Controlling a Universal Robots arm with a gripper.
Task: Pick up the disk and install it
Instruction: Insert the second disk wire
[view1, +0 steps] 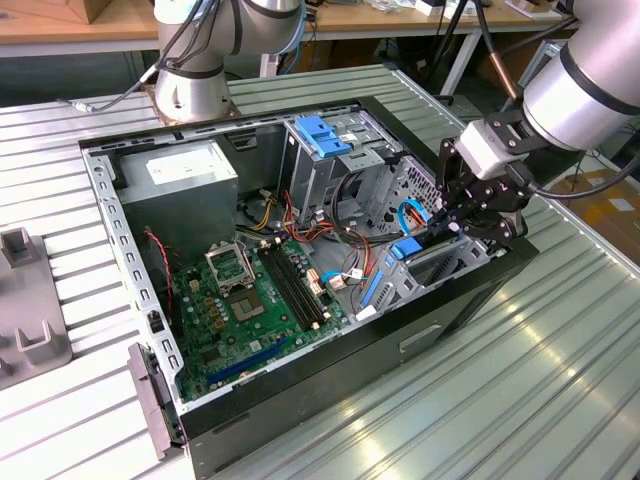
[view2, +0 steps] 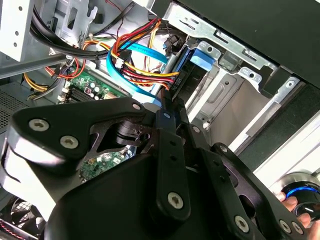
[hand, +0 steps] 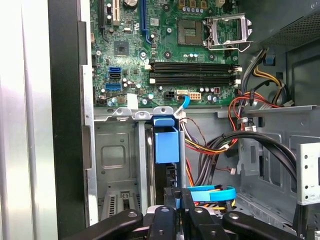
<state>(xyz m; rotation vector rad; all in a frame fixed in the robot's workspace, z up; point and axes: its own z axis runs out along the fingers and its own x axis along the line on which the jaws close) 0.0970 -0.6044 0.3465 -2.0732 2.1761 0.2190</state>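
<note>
The disk (view1: 405, 250), dark metal with a bright blue carrier, stands on edge in the low drive cage (view1: 440, 262) at the front of the open computer case, on the exterior view's right. In the first wrist view the disk's blue carrier (hand: 166, 142) sits in the cage slot. My gripper (view1: 447, 228) hangs just above the cage. Its black fingers come together at the disk's near end in both wrist views, gripper (hand: 179, 195) and gripper (view2: 167, 106). The tips' contact with the disk (view2: 204, 59) is unclear.
The case holds a green motherboard (view1: 250, 290), a grey power supply (view1: 185, 170) and a tall drive bay with a blue bracket (view1: 325, 135). Bundled wires and a flat blue cable (hand: 212, 192) crowd the space beside the cage. A second arm's base (view1: 190, 90) stands behind the case.
</note>
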